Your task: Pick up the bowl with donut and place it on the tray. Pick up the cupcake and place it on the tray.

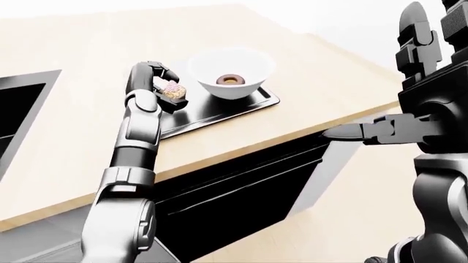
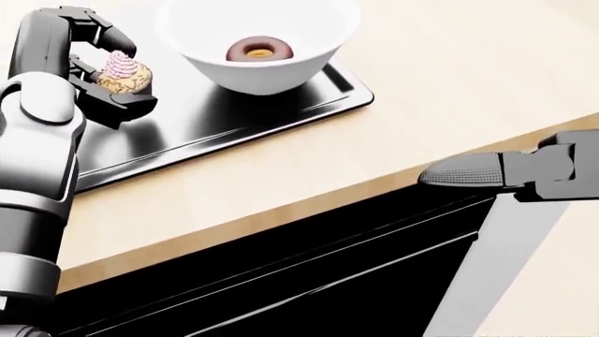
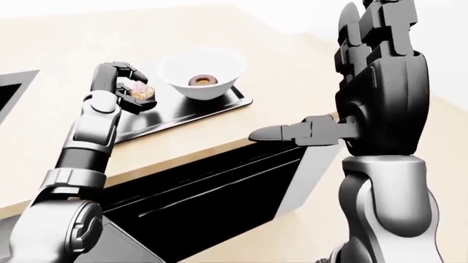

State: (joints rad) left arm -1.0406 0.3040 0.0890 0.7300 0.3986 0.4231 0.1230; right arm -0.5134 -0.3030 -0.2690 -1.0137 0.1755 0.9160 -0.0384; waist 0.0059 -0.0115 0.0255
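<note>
Pale wooden countertop [image 2: 449,84], black oven front [image 2: 309,281] beneath, bright even light
</note>
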